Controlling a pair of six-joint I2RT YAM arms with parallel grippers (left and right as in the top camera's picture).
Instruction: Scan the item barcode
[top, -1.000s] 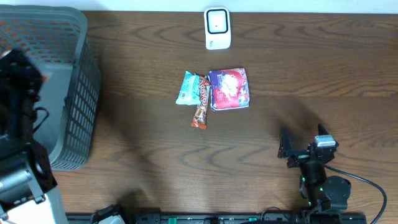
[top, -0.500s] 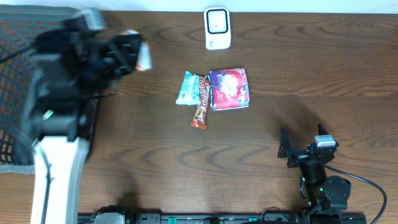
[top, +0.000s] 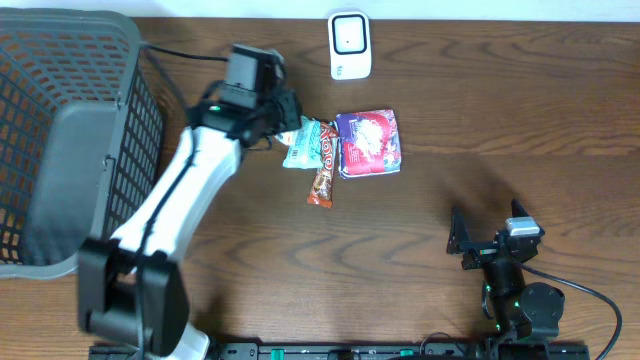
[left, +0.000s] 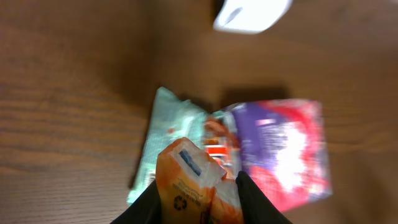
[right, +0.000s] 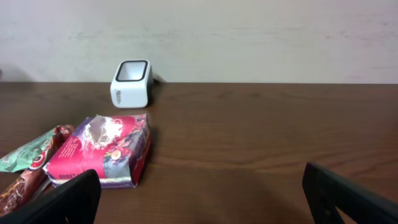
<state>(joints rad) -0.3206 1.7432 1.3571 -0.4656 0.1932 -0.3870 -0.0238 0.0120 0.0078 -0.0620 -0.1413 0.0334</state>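
My left gripper is shut on a small orange packet, which stands between its two black fingers in the left wrist view. It hangs just left of a teal packet and left of and below the white scanner at the table's far edge. Beside the teal packet lie a brown-red snack bar and a purple and red packet. My right gripper rests open near the front right, with nothing between its fingers.
A grey mesh basket fills the left end of the table. The left arm stretches diagonally from the front left across the table. In the right wrist view the scanner and the purple packet lie ahead to the left.
The left arm has swung from over the basket rightward with the orange packet, and now hangs beside the teal packet. The right arm has not moved.
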